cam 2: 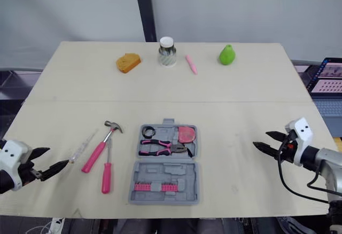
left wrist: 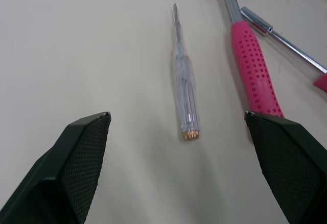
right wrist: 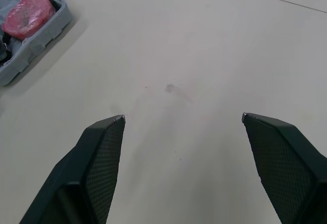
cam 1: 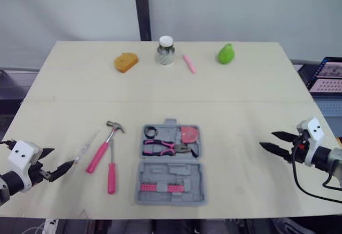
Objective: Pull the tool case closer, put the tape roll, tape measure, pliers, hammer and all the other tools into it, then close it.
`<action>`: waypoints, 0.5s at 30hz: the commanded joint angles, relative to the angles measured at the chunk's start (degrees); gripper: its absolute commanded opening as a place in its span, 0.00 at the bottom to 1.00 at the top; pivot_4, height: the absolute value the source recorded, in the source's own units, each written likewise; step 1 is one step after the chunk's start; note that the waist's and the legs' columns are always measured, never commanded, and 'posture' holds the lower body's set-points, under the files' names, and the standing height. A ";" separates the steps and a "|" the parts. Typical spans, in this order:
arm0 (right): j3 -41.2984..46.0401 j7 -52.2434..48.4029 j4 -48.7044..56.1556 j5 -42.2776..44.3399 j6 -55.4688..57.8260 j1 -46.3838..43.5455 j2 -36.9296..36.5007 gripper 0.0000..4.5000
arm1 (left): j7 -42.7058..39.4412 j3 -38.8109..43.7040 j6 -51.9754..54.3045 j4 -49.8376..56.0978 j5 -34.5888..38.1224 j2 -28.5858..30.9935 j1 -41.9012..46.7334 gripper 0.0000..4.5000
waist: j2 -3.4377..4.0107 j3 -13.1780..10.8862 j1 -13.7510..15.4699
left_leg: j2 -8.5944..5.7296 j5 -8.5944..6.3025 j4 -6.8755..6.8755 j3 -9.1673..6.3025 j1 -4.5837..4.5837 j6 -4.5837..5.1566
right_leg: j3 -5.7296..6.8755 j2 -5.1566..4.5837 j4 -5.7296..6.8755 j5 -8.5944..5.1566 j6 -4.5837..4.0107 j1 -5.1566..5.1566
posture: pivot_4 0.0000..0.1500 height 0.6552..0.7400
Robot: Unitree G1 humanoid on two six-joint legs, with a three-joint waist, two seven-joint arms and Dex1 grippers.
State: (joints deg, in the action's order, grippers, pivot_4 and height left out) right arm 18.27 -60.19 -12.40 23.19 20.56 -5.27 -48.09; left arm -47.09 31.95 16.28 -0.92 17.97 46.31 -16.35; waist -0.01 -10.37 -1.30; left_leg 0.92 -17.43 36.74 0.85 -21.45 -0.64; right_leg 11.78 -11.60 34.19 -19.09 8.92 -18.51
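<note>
The grey tool case (cam 1: 171, 188) lies open near the table's front middle. Its far half holds the black tape roll (cam 1: 150, 132), pink pliers (cam 1: 165, 148) and red tape measure (cam 1: 189, 134). Left of the case lie the pink-handled hammer (cam 1: 104, 147) and a pink screwdriver (cam 1: 111, 170). Further left is a clear tester screwdriver (left wrist: 184, 96). My left gripper (cam 1: 61, 158) is open, low over the table just short of the tester's end. My right gripper (cam 1: 267, 140) is open over bare table, well right of the case.
Along the far edge stand an orange sponge (cam 1: 126, 62), a glass jar (cam 1: 166, 51), a pink pen (cam 1: 189, 63) and a green pear (cam 1: 226, 53). A laptop (cam 1: 328, 76) sits off the table's right side.
</note>
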 commanded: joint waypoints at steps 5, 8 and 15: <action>0.88 0.51 1.42 0.67 0.67 0.45 0.10 0.86 | 0.05 0.51 -0.64 0.25 -0.02 0.24 -0.01 1.00 | 0.09 -0.07 1.42 | 0.07 0.01 0.24 0.23 0.01 -0.01 | -0.70 0.26 0.01 0.00 -0.01 -0.06 | 1.00 1.00; 0.88 0.52 1.56 0.58 0.61 0.64 0.08 0.86 | 0.07 0.48 -0.71 0.37 -0.03 0.16 -0.09 1.00 | 0.09 -0.07 1.43 | 0.06 -0.02 0.26 0.30 0.02 0.02 | -1.18 0.39 0.00 0.00 -0.01 -0.13 | 1.00 1.00; 1.29 0.59 1.84 1.07 0.84 0.99 0.33 0.86 | 0.03 0.04 -0.87 0.23 -0.14 0.34 0.35 1.00 | 0.11 -0.08 1.29 | 0.10 -0.07 0.21 0.52 0.03 0.02 | -1.36 0.43 0.00 0.00 -0.01 -0.26 | 1.00 1.00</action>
State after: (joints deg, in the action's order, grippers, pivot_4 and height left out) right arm 18.27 -59.89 -11.73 23.29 21.35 -4.54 -47.86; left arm -47.09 31.31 16.20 -0.91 17.83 46.31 -16.21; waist 0.10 -10.45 -0.01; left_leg 1.02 -17.50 36.96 1.39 -21.42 -0.62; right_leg 10.41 -11.17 34.20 -19.09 8.91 -18.77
